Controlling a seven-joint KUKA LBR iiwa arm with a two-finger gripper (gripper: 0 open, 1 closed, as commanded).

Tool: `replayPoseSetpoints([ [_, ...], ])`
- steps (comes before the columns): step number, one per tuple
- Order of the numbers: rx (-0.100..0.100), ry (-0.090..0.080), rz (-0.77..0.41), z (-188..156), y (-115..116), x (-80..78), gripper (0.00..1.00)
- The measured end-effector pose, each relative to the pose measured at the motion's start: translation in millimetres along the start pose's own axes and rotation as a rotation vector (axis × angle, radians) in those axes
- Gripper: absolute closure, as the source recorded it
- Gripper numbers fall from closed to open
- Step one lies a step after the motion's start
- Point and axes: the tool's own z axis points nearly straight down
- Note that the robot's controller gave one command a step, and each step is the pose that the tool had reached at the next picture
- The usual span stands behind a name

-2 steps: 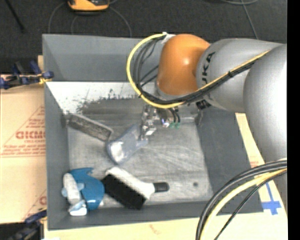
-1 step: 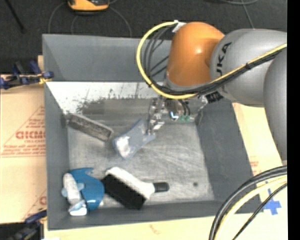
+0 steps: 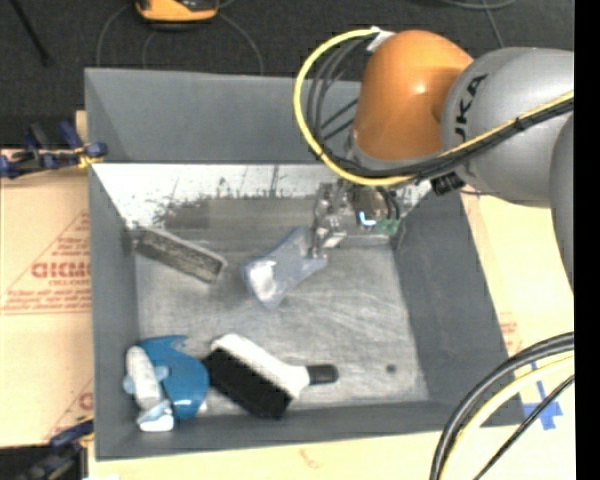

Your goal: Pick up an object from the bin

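The clear plastic packet [image 3: 280,270], with something white bunched in its lower end, lies near the middle of the bin [image 3: 440,298], slanting from lower left up to the right. Its upper end runs right up to the gripper [image 3: 326,230], which hangs over the far-middle part of the floor, close to the back wall. The two look to be touching there, but I cannot tell how wide the gripper stands or whether it actually has the packet in its hold.

Well apart from this, a flat grey metal bar [image 3: 176,253] lies to the left. A black-and-white brush [image 3: 258,373] and a blue-and-white plastic thing [image 3: 166,383] sit just beside each other along the near wall.

Judging by this, the grasp is the step in hand: the gripper is down at the packet's top edge and the lift is not yet done. The next move calls for a firm close on that thin, slippery film, then a straight rise. The weighted lower end will likely swing and could slip the film free.
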Motion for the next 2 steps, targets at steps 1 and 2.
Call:
replayPoseSetpoints([
  [1,-0.003,0.012,-0.023,21.8,18.6,4.0,1.0],
  [2,-0.004,0.01,-0.019,13.6,24.7,-8.0,1.0],
])
